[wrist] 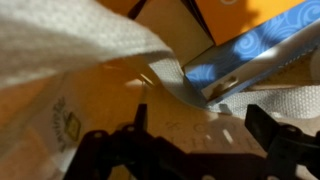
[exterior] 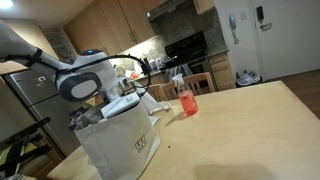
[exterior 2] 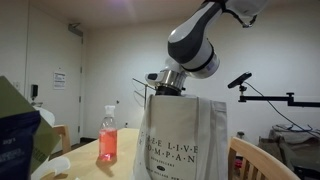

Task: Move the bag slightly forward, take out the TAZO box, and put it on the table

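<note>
The bag [exterior: 122, 140] stands upright on the desk [exterior: 240, 125]. In both exterior views the end effector [exterior: 118, 100] sits at the bag's open top. In the wrist view its two fingers [wrist: 105, 150] are spread fully apart and grip nothing. Inside the bag, the orange TAZO box [wrist: 185, 20] lies beyond the fingers, next to a blue swirl-patterned pack [wrist: 250, 50]. A red spray bottle [exterior: 187, 100] stands on the desk, apart from the bag.

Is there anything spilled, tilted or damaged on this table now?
Nothing stands out. The bag stands upright on the table, the pink bottle near it is upright too, and I see no spill.
</note>
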Robot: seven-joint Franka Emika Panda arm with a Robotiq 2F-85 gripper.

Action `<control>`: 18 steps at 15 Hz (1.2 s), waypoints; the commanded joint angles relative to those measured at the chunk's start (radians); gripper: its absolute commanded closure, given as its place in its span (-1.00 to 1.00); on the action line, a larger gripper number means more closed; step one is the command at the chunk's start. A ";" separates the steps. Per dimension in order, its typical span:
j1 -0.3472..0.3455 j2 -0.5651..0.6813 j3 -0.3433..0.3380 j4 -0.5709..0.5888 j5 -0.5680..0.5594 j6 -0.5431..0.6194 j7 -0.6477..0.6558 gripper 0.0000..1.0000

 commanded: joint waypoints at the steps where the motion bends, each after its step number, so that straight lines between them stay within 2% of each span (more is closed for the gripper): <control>1: -0.027 -0.054 0.017 -0.049 0.035 0.039 -0.035 -1.00; 8: -0.066 -0.065 0.020 -0.064 0.115 0.078 -0.079 -1.00; 15: -0.046 -0.064 -0.043 -0.093 0.068 0.114 -0.006 -1.00; 18: -0.012 -0.087 -0.104 -0.129 -0.011 0.149 0.100 -1.00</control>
